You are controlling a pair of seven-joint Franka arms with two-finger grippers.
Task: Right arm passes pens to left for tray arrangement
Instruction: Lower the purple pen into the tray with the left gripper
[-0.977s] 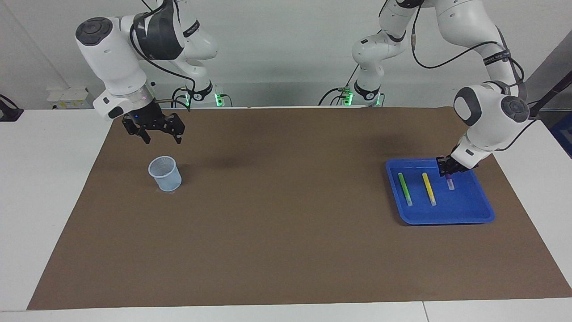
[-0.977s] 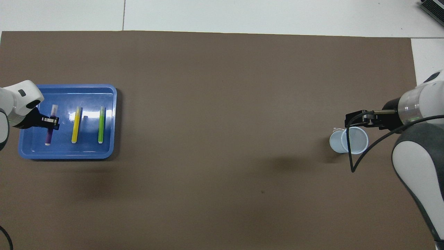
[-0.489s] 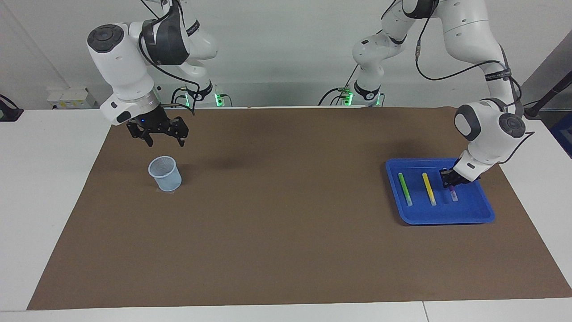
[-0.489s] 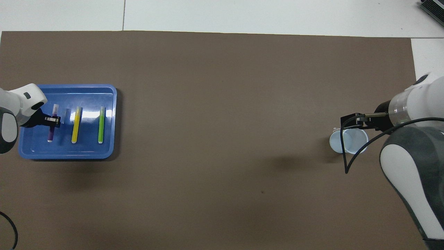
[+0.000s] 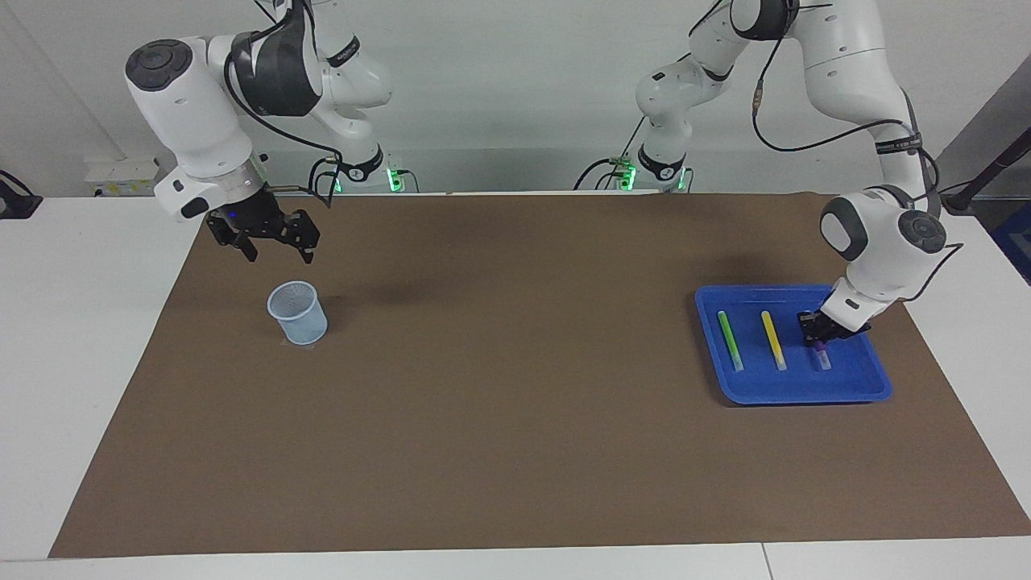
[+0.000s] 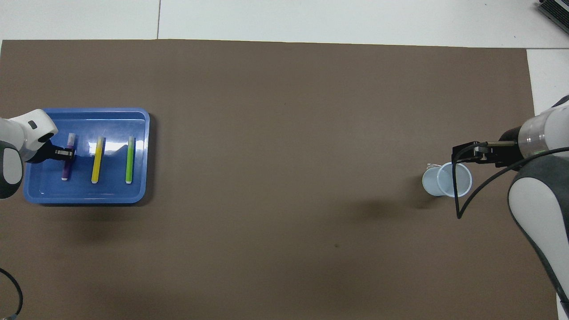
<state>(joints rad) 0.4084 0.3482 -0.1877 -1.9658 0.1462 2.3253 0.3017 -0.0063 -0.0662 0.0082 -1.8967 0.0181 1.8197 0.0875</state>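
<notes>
**Three pens in a row in the tray**

My left gripper (image 5: 819,341) is down inside the blue tray (image 5: 793,393), at the left arm's end of the table, right on the purple pen (image 6: 68,156). I cannot tell whether my fingers there are clamped on the pen or a little apart; they sit around its middle, and the pen lies flat on the tray floor.

All three pens lie side by side in the tray, parallel, each with its long axis running toward and away from me. The purple pen is the one nearest the table's end, the yellow pen (image 6: 97,159) is in the middle, and the green pen (image 6: 129,159) is nearest the table's centre. They are spaced apart, none touching another. Each has a long pale section at the end pointing away from me; in the overhead view a small white tip shows at the end pointing toward me.

My right gripper (image 5: 278,248) waits up in the air, fingers spread wide and holding nothing. In the overhead view it lies just beside the rim of the pale-blue mesh cup (image 5: 297,312), which stands upright on the brown mat (image 5: 499,403) toward the right arm's end of the table.
</notes>
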